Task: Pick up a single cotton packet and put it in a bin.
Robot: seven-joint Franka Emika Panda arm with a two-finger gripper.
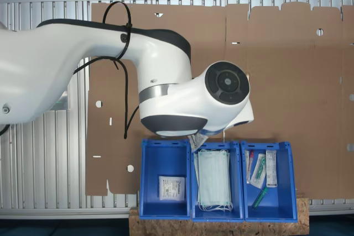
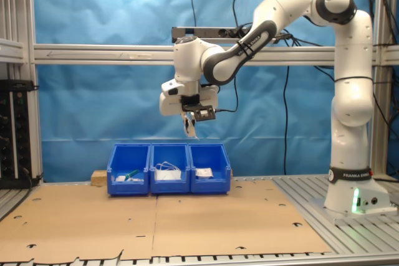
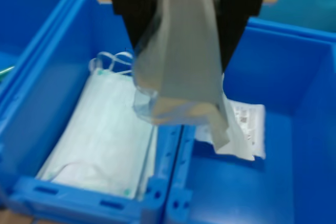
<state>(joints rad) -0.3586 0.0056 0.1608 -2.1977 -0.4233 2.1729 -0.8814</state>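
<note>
Your gripper (image 2: 190, 124) hangs high above bins, jaws clamped on cotton packet (image 3: 178, 61) (dangling, blurred in wrist view). Below it: wall between mask bin (image 3: 47, 103) and target bin (image 3: 310, 129); second packet (image 1: 171, 187) lies inside.

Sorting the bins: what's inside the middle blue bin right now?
The middle bin holds a stack of pale green face masks. Whatever lies beneath the masks is covered. The gripper hangs above, clamping a packet.

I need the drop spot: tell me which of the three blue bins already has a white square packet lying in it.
The end bin at the first exterior view's left: one cotton packet lies in it; the middle bin has green masks, the other end tubes.
</note>
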